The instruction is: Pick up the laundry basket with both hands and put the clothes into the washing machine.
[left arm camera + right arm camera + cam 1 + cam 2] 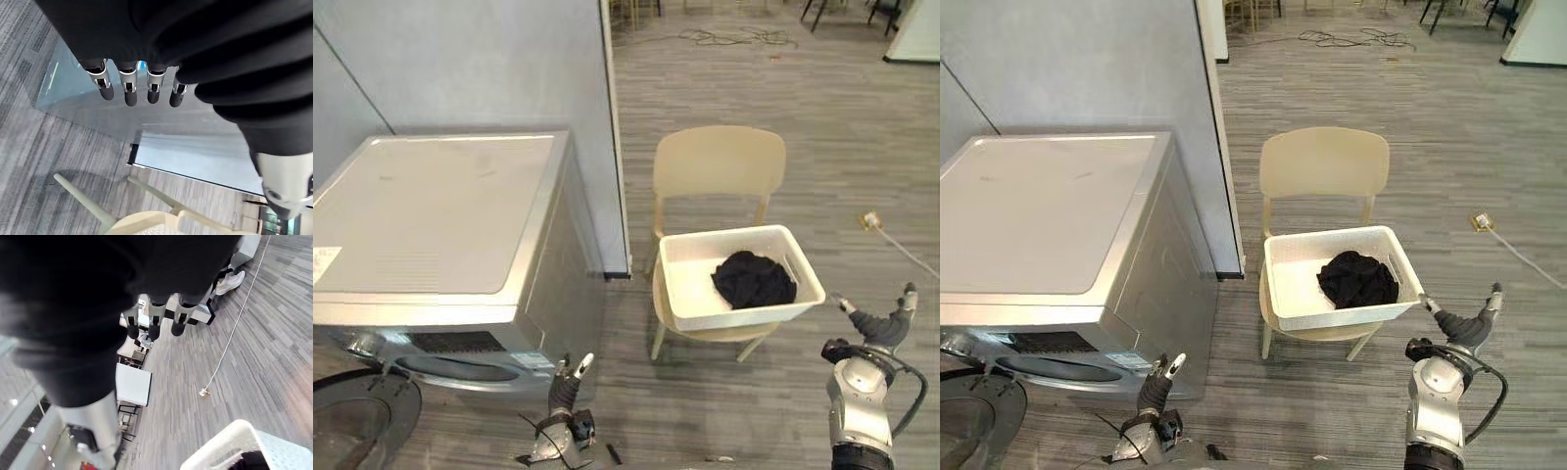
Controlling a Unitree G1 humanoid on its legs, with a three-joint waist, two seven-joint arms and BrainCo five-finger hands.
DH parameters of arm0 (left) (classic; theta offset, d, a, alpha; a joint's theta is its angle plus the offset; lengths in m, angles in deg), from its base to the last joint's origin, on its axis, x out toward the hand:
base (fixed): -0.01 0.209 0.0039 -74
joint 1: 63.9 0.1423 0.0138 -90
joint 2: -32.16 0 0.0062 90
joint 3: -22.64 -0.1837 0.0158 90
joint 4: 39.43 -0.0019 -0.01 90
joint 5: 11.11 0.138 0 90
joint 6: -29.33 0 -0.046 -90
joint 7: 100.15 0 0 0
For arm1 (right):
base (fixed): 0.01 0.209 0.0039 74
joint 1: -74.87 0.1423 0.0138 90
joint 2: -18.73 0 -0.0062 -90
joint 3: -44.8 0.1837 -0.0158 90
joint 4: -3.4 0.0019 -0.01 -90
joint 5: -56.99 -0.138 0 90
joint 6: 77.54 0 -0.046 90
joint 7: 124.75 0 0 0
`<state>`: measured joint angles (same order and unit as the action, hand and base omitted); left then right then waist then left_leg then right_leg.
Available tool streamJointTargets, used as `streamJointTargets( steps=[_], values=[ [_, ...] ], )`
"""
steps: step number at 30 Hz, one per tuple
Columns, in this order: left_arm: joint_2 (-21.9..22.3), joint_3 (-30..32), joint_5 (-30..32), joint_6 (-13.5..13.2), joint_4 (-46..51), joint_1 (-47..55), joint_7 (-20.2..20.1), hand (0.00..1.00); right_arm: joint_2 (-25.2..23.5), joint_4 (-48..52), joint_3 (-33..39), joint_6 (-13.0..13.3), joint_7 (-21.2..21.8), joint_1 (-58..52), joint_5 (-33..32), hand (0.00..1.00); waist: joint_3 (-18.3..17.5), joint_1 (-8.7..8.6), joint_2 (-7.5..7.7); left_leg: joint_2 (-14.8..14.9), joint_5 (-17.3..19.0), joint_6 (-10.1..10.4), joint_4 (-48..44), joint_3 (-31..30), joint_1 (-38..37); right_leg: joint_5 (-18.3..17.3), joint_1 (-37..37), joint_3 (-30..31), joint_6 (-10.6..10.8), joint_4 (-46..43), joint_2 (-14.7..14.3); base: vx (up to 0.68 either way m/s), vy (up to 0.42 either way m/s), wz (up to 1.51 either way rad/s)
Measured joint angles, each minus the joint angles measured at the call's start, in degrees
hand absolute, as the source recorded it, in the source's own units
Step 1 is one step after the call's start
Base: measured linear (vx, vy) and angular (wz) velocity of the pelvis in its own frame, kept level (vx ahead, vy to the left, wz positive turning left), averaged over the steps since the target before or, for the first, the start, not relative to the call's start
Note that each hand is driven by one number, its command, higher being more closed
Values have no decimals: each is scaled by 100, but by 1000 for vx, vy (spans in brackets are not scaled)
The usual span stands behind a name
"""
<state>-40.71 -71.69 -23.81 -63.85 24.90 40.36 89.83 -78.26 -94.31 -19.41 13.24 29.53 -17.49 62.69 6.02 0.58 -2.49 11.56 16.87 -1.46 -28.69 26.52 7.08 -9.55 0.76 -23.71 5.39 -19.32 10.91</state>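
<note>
White basket (744,315) on the chair (720,162) holds black clothes (754,279); left hand (564,390) and right hand (877,327), fingers straight, apart from it

Office-like test space, fitted out for laundry
Grey plank floor (862,147), a plain partition wall (489,69), loose cables (734,37) lying far off, a washing machine (440,215) near left.

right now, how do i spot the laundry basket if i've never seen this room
Start at the big silver-grey washing machine; to its right, past the grey partition wall, stands a beige plastic chair. On its seat sits the white rectangular plastic laundry basket, the one container here, holding a heap of black clothes.
</note>
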Motion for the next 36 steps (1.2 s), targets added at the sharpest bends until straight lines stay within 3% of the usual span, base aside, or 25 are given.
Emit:
streamJointTargets(
  steps=[2,4,6,10,12,13,14,16,18,20,22,26,29,33,36],
  values=[
    [-70,-24,158,74,-90,-115,-34,0,0,-26,215,-14,19,6,53,0,28,-145,64,-203,23,3,176,-136,-67,1,384,42,-24,-960,328,123,158,78],
    [-197,-16,411,143,-94,-130,-123,0,10,-281,344,-94,94,-28,71,0,64,-232,181,-285,-70,-184,221,-139,-284,-62,584,229,-94,-1689,612,159,74,66],
    [-308,52,557,170,-93,-118,-120,0,41,-398,332,-135,237,-28,179,0,31,-200,149,-221,-70,-185,250,-158,-355,-140,716,191,-199,-1592,614,127,-43,13],
    [-351,57,677,174,-94,-38,-140,0,344,-646,333,-263,568,-18,569,0,42,-186,102,30,-69,-147,247,-296,-353,-76,1073,391,-167,-594,570,94,-153,10],
    [-376,58,678,168,-92,-15,-225,0,550,-824,333,-307,670,-24,695,0,35,-168,148,170,-44,43,146,-410,-371,232,1156,764,-135,-57,508,125,-349,18],
    [-404,56,679,165,-89,-19,-239,0,684,-911,335,-364,728,-28,774,0,12,-171,263,196,4,283,34,-505,-383,556,1112,958,-157,175,512,133,-471,35],
    [-419,90,689,162,-162,-45,-263,0,951,-1070,332,-374,831,32,902,0,136,-164,285,342,205,620,-221,-707,-330,840,1096,996,317,13,469,103,-396,26],
    [-257,68,691,152,-96,-27,-410,0,1542,-1532,257,-446,1064,286,1059,0,121,-132,-43,750,260,734,-370,-925,-127,614,1254,871,124,-186,95,75,-306,0],
    [-195,35,688,128,-64,-97,-513,0,1901,-1613,249,-471,1137,529,1069,0,199,-154,-98,761,73,875,-81,-1034,39,518,1561,797,1,-389,43,67,-278,5],
    [-182,32,635,94,-11,-179,-530,0,2159,-1629,211,-467,1209,935,1062,0,535,-178,-127,758,-214,994,217,-1085,163,571,1803,754,-85,-439,-2,4,-203,2],
    [-183,23,551,34,50,-200,-549,0,2304,-1696,39,-463,1207,1244,1023,0,668,-201,-169,720,-366,1004,328,-1083,425,615,2096,753,-149,-437,14,-66,-118,3],
    [-186,-28,428,9,31,-224,-537,0,2309,-2253,-501,-339,1203,1712,330,0,1042,-197,-129,615,-560,1093,642,-1166,677,713,2389,646,-245,-341,31,-56,-75,18],
    [-191,-32,422,7,15,-255,-479,0,2153,-2310,-970,-331,1244,1818,83,0,1177,-42,-119,554,-772,987,692,-1239,840,749,2480,572,-276,-317,86,-6,-19,15],
    [-227,-203,320,-110,-205,-543,-482,0,2096,-2776,-1674,120,1398,2368,-520,0,1280,16,-131,465,-851,1021,876,-1329,1019,1007,2481,447,-246,67,97,-26,33,15],
    [-292,-411,323,-176,-207,-627,-558,0,2067,-3062,-2226,299,1623,2926,-511,0,1383,66,-116,346,-1027,954,886,-1393,1163,1278,2455,436,-252,400,139,-15,66,12]
  ],
)
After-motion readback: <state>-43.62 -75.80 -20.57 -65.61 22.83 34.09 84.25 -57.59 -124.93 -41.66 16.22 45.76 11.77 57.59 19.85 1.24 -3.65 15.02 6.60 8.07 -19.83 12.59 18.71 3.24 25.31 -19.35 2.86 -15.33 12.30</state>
